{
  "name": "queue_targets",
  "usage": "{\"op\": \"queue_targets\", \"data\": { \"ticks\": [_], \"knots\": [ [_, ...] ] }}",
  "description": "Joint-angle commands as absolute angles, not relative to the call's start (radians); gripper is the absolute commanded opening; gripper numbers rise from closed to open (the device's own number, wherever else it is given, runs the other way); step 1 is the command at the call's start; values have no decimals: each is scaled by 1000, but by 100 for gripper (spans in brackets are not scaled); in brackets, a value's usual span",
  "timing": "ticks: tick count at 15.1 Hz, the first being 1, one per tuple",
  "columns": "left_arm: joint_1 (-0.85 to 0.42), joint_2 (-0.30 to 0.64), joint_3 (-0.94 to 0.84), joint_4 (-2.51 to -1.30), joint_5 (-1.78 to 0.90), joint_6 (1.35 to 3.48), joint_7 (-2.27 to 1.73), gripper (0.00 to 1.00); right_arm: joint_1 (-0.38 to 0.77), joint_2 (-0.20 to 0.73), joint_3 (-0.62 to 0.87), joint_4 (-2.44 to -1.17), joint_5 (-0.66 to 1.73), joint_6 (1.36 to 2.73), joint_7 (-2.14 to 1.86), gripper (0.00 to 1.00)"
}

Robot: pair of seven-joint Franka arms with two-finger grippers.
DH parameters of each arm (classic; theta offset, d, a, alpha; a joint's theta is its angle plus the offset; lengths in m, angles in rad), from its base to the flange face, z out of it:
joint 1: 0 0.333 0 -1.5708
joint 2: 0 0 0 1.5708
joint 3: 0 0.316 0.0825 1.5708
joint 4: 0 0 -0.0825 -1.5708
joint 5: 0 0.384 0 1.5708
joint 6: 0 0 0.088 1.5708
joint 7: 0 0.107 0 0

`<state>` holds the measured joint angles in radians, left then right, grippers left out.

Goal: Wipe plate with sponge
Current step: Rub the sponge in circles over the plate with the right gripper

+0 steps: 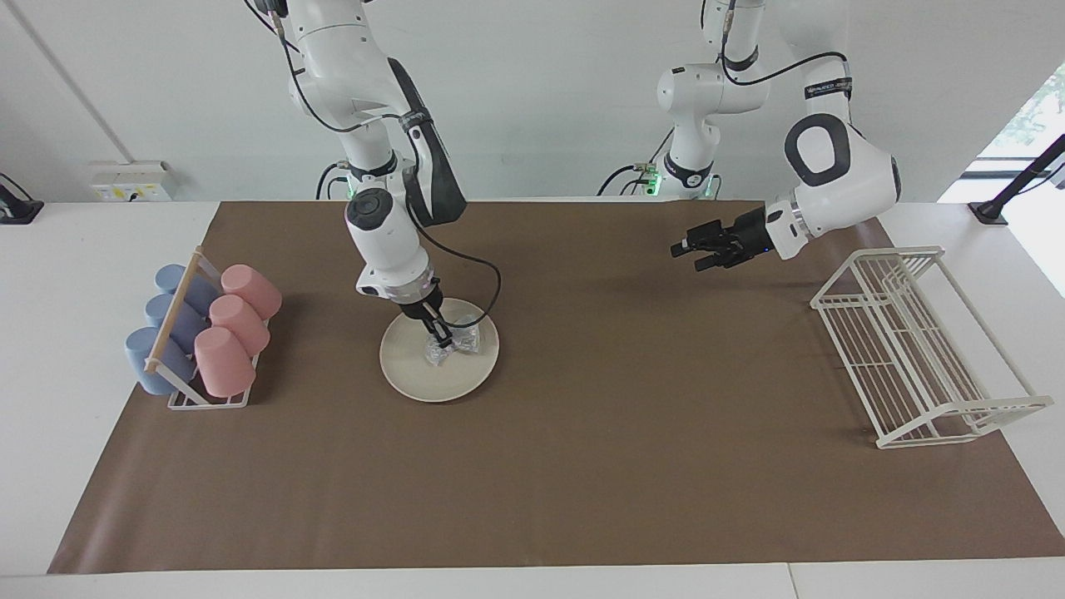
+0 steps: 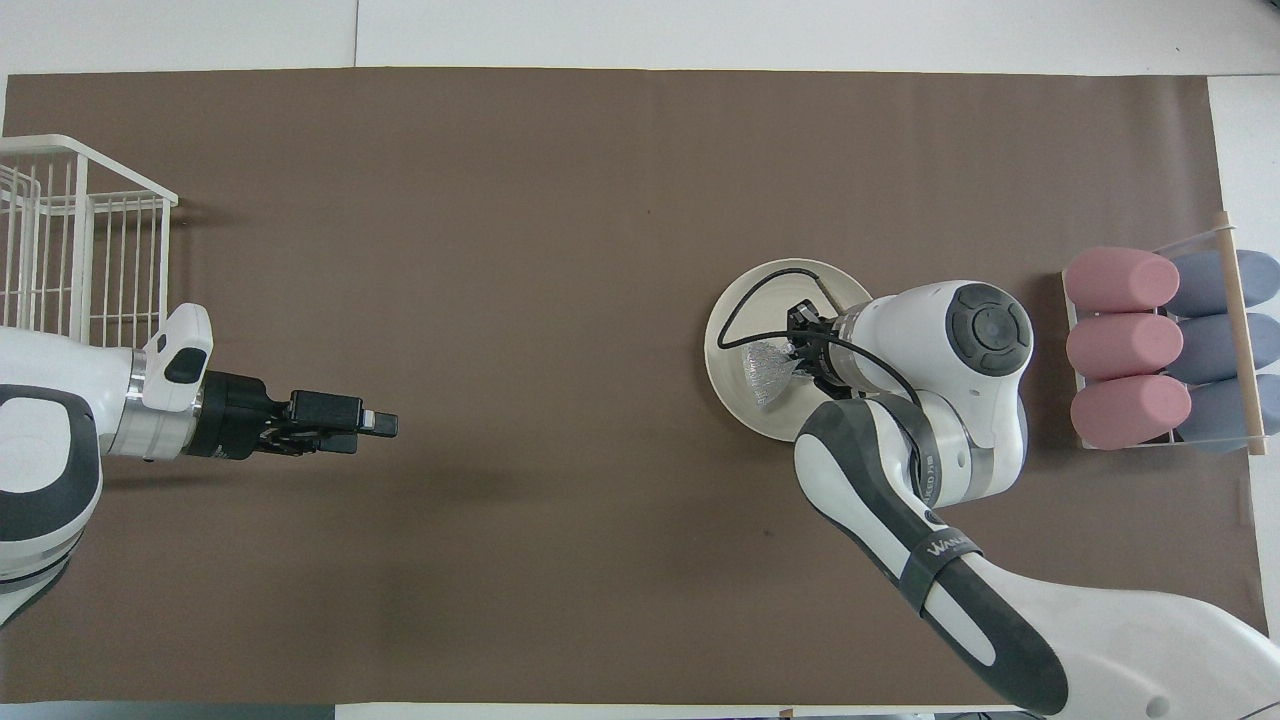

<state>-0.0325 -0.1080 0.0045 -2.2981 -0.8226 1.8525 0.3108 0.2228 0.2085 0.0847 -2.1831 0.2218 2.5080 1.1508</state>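
Note:
The cream-white plate [image 1: 413, 372] lies on the brown mat toward the right arm's end of the table; it also shows in the overhead view [image 2: 738, 318]. The silvery mesh sponge [image 1: 435, 355] rests on the plate, seen from above too [image 2: 764, 371]. My right gripper [image 1: 444, 339] points down onto the plate and is shut on the sponge; in the overhead view [image 2: 796, 352] its wrist covers part of the plate. My left gripper [image 1: 692, 254] waits in the air over the bare mat, open and empty; it also shows in the overhead view [image 2: 380, 424].
A rack with pink cups [image 1: 238, 329] and blue cups [image 1: 165, 333] stands beside the plate at the right arm's end of the table. A white wire dish rack [image 1: 915, 349] stands at the left arm's end. A cable loops over the plate [image 2: 745, 300].

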Motion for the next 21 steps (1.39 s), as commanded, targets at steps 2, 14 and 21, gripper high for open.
{"op": "queue_targets", "data": {
  "ticks": [2, 14, 21],
  "knots": [
    [-20, -112, 2, -2296, -801, 1859, 310, 100, 180, 210, 97, -2214, 213, 2553, 1062, 0],
    [3, -114, -2, -2293, -801, 1842, 302, 100, 238, 213, 98, -2229, 232, 2576, 1150, 0],
    [3, -110, -2, -2278, -801, 1852, 302, 100, 201, 213, 97, -2229, 232, 2579, 1062, 0]
  ]
}}
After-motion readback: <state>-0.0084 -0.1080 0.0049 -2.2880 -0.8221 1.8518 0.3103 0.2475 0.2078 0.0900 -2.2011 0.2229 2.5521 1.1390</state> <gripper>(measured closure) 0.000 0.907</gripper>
